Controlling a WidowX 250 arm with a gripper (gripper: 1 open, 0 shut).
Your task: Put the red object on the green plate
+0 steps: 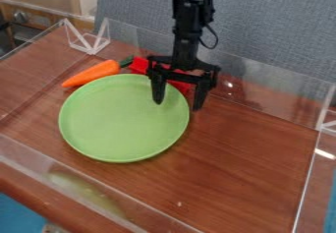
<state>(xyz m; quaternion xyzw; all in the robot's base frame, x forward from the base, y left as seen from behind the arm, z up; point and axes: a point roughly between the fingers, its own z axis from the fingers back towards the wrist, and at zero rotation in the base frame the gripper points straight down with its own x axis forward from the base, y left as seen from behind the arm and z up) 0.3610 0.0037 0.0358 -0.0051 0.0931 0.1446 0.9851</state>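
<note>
So the black claw (179,104) has its two fingers spread apart, hanging over the far right rim of the green plate (125,118). That's one plate, round, shallow, smooth-looking plastic. The one red object (160,72), a bright bar, sits just beyond the plate's far edge, partly hidden behind the claw. There's also one orange carrot toy (92,74), tapered with a green top, left of the red bar, all on a brown wood-look tabletop (243,158).
</note>
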